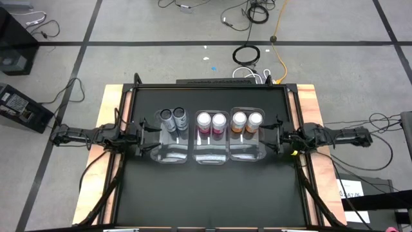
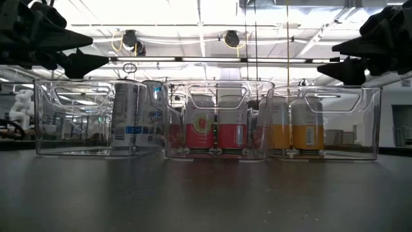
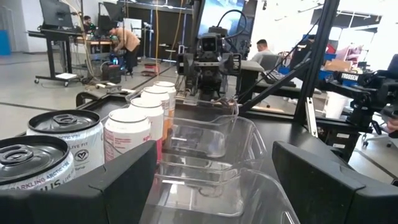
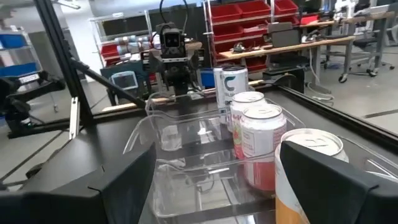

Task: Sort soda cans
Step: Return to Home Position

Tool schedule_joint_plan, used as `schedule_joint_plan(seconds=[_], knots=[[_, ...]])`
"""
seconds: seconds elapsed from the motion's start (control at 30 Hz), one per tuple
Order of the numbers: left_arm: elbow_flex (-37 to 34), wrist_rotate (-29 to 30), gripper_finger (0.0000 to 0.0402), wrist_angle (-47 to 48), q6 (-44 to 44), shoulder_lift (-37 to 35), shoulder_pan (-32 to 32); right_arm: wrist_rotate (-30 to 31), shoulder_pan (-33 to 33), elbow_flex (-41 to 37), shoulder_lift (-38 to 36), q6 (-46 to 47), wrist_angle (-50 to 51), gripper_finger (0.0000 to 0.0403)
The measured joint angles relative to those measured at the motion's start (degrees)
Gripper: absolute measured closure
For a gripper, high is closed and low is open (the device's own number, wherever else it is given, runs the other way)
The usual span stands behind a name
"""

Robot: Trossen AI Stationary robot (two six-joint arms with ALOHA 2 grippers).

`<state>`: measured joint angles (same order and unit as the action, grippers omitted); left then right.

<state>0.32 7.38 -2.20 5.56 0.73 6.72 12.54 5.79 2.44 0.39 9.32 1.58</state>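
From above: on the black surface (image 1: pixel 206 193), two dark grey cans (image 1: pixel 167 116) stand in the left bin (image 1: pixel 170 154), two pink cans (image 1: pixel 204 120) in the middle bin (image 1: pixel 211 156), two orange cans (image 1: pixel 239 120) in the right bin (image 1: pixel 247 153). The left claw (image 1: pixel 145 133) sits just beside the left bin, the right claw (image 1: pixel 273 134) just beside the right bin.

Low down: every can upright, both claws hanging above the row's ends.

Left wrist: fingers (image 3: pixel 106 186) spread wide, gripping nothing.

Right wrist: same here, fingers wide apart and empty.
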Motion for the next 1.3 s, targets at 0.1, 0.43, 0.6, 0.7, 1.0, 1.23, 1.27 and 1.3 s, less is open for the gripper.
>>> schedule_joint_plan(seconds=[0.1, 0.43, 0.6, 0.7, 1.0, 1.23, 1.27, 1.3], knots=[[0.0, 0.1, 0.0074, -0.1, 0.0, 0.0, 0.0, -6.7, -4.9, 0.0, -0.1, -0.5, 0.9, 0.0067], [0.0, 0.2, 0.0074, -0.1, 0.0, 0.0, 0.0, -14.0, -12.8, 0.0, -0.2, -3.3, 1.7, 0.0067], [0.0, 0.2, 0.0074, -0.1, 0.0, 0.0, 0.0, -14.0, -12.9, 0.0, -0.2, -3.3, 1.7, 0.0067], [0.0, 0.2, 0.0074, -0.1, 0.0, 0.0, 0.0, -14.1, -12.9, 0.0, 0.2, -2.3, 1.7, 0.0067], [-0.1, 0.3, 0.0074, -0.1, 0.0, 0.0, 0.0, -14.1, -12.9, 0.0, 0.7, 2.3, 1.7, 0.0067], [-0.1, 0.3, 0.0074, -0.2, 0.0, 0.0, 0.0, -14.1, -12.8, 0.0, 0.7, 2.0, 1.7, 0.0067], [-0.1, 0.3, 0.0074, -0.2, 0.0, 0.0, 0.0, -14.1, -12.8, 0.0, 0.7, 2.0, 1.7, 0.0067], [-0.1, 0.3, 0.0074, -0.2, 0.0, 0.0, 0.0, -14.1, -12.8, 0.0, 0.7, 2.0, 1.7, 0.0067]])
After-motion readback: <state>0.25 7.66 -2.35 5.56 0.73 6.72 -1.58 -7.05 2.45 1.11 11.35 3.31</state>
